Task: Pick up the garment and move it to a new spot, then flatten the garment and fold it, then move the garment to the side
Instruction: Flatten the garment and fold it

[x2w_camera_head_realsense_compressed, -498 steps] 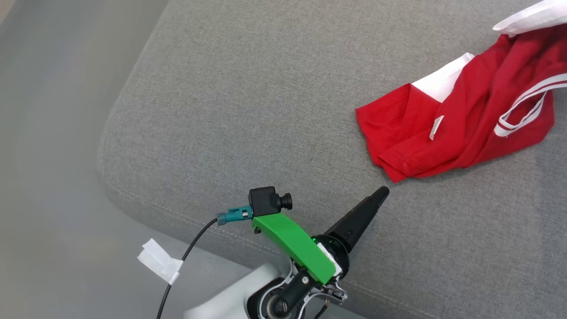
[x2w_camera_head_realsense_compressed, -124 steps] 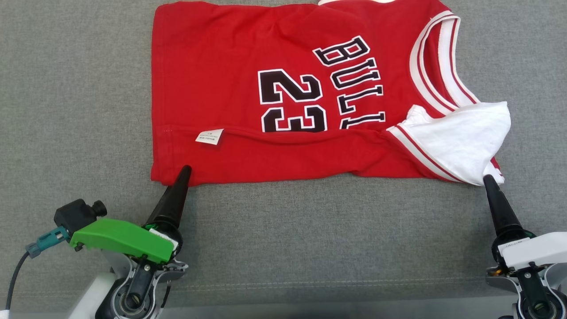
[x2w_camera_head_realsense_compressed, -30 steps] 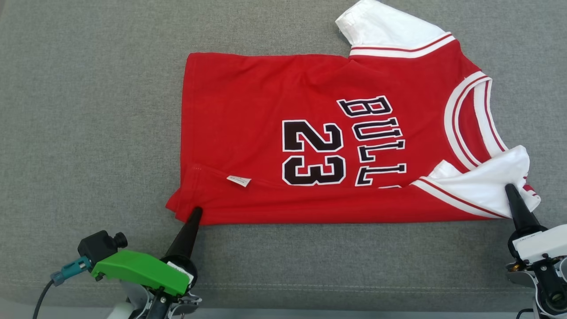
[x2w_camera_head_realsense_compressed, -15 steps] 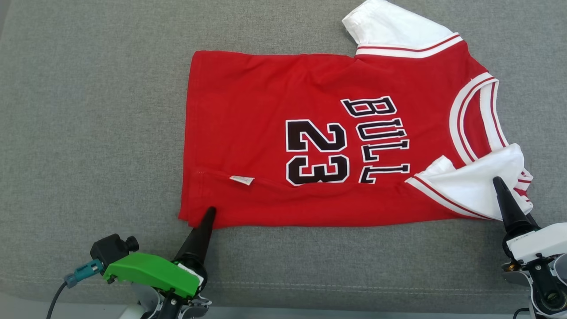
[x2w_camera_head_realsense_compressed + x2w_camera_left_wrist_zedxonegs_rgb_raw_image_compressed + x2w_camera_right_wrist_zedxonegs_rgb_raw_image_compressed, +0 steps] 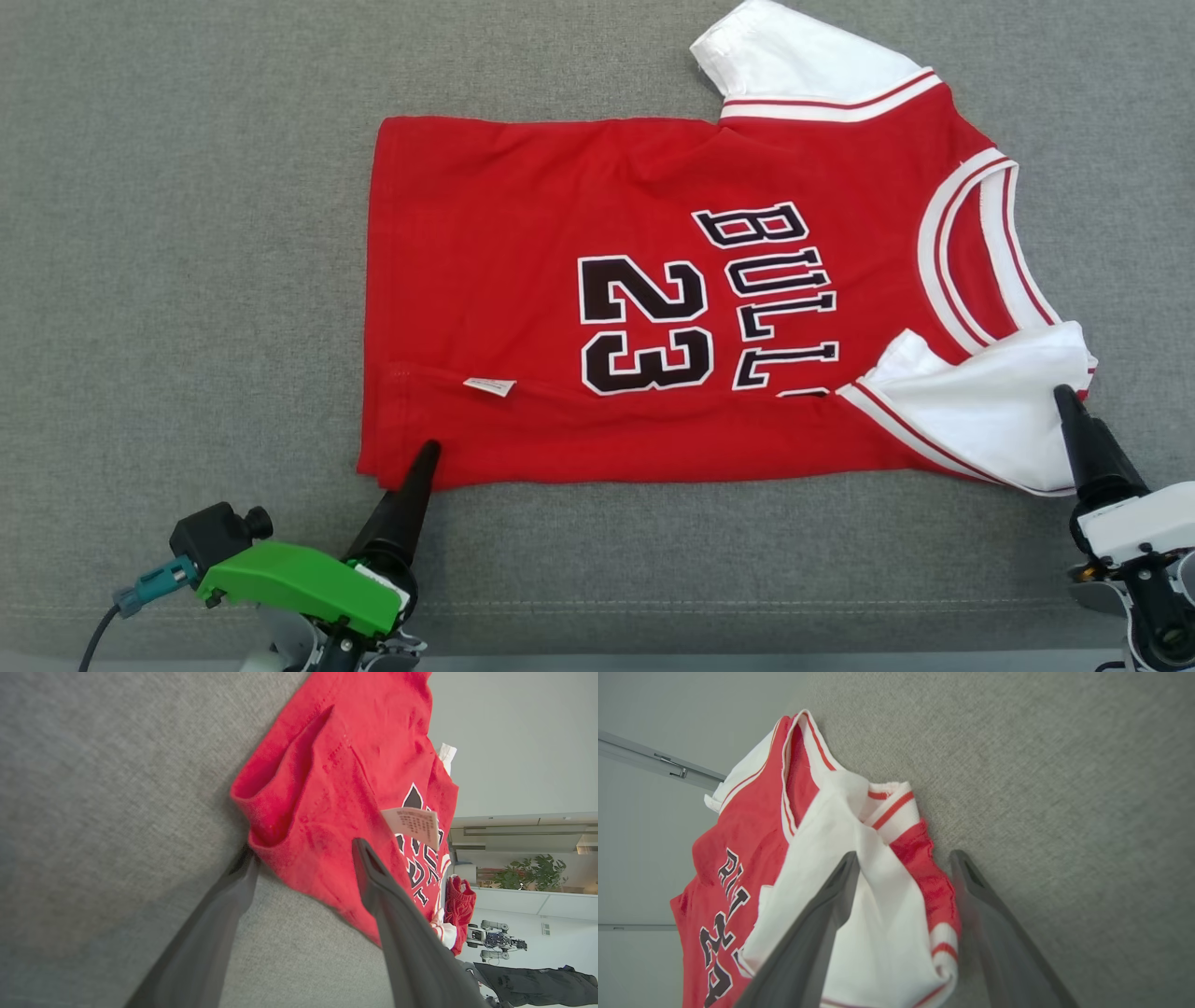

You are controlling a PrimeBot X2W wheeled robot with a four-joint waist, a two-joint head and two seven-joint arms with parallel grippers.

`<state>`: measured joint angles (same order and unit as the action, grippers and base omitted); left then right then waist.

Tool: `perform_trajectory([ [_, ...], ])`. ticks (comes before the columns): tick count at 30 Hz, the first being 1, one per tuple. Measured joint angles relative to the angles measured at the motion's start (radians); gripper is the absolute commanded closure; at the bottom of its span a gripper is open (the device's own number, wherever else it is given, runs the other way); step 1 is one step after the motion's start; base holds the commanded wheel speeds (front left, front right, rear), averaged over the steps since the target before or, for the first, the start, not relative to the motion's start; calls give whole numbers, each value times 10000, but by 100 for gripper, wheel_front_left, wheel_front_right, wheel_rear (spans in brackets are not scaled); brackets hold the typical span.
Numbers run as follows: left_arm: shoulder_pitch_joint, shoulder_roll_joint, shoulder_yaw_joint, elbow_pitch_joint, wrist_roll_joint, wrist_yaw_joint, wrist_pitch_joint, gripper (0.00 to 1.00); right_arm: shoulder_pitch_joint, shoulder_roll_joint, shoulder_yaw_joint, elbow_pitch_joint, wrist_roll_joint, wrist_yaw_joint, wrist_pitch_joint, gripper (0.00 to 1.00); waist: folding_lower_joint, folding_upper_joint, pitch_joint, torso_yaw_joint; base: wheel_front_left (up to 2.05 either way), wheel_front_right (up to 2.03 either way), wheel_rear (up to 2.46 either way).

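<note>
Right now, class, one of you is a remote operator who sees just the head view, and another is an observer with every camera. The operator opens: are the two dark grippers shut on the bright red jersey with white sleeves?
Observer: No. The left gripper has its jaws apart, with the hem corner of the bright red jersey between them.
Operator: And the other one?
Observer: The right gripper is open too, straddling the striped edge of the white sleeve.
Operator: Does the hem corner lie flat?
Observer: No. Its layers gape into a small pocket above the grey fabric cushion.
</note>
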<state>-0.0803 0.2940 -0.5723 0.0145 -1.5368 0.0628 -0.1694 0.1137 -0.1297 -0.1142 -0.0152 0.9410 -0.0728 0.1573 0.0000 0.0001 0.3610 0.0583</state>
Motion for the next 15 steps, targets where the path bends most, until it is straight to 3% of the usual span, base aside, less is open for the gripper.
perform_trajectory([
  [15, 5, 376, 324, -249, 90, 173, -121, 0, -338, -589, -443, -1108, -525, -86, -550, 0, 0, 0, -28, -78, 0, 0, 0],
])
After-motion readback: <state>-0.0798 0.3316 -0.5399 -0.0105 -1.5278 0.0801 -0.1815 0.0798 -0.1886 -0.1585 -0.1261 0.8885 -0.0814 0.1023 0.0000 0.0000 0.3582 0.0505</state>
